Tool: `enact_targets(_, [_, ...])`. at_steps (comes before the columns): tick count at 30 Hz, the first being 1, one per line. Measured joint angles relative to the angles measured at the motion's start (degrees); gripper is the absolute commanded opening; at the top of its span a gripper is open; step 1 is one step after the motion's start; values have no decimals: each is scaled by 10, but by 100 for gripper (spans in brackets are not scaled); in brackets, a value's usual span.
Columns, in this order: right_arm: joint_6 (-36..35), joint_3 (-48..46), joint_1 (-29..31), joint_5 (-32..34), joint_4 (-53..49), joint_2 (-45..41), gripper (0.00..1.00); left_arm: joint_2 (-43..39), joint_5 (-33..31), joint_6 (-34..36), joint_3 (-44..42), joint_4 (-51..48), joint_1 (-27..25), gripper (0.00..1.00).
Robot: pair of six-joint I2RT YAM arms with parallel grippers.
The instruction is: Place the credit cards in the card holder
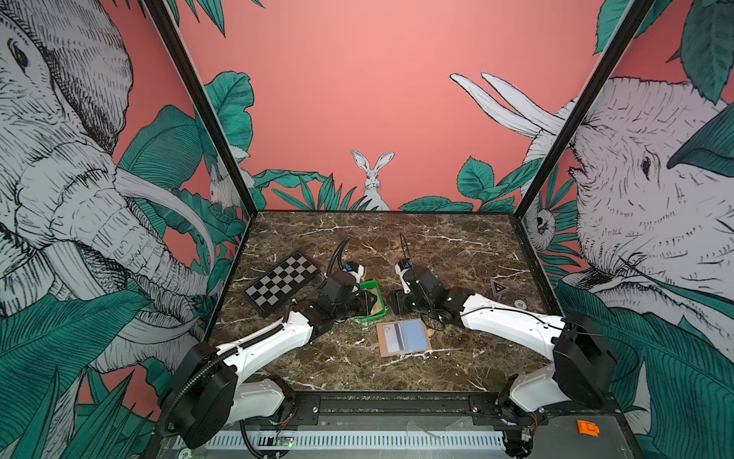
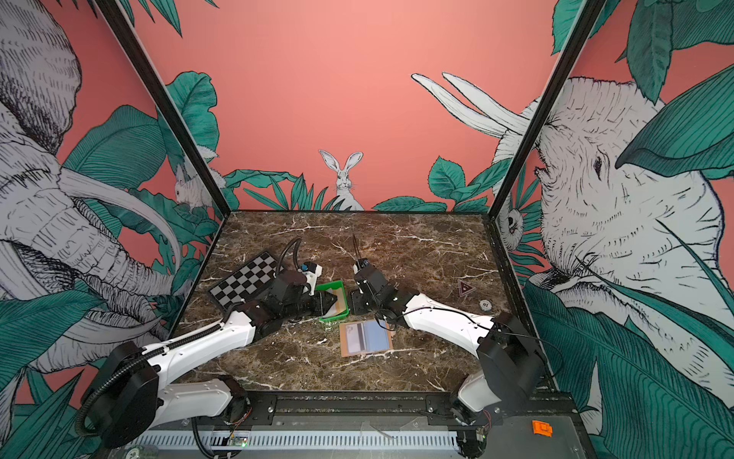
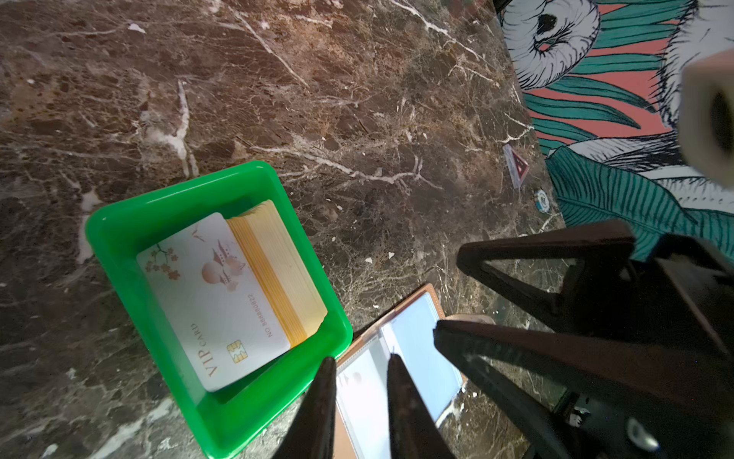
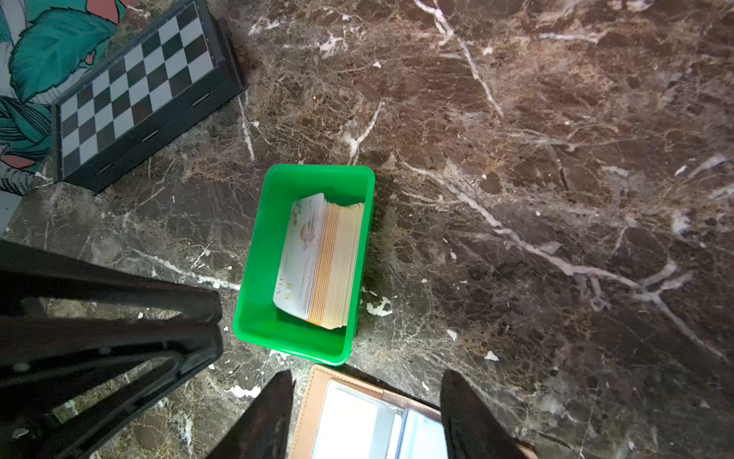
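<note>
Left end effector (image 3: 361, 359) slightly parted, right end effector (image 4: 367, 375) wide, both empty: pinch front one of stiff, light, slippery credit cards (image 3: 222, 294) by raised edge in green tray (image 3: 119, 254).

Both arms reached in from the near corners and bent toward the middle of the tabletop (image 1: 437, 246), their white forearm links ending in black wrists. The left gripper (image 3: 359, 367) pointed inward and downward, its two dark fingers (image 3: 317, 397) standing slightly parted with nothing between them. The right gripper (image 4: 367, 381) faced the left one from the opposite side, apart from it, its jaws spread wider and likewise empty. In both top views the two wrists sat near each other without touching, each trailing a black cable.
</note>
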Motion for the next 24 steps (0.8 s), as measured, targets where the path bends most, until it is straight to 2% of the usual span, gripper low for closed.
enact_targets(19, [5,62,-9,-35,-8,103,59,39,-15,2,1,-33,1,24])
enact_targets(24, [5,92,-9,-37,-22,125,59,39,-15,2,1,-38,24,24])
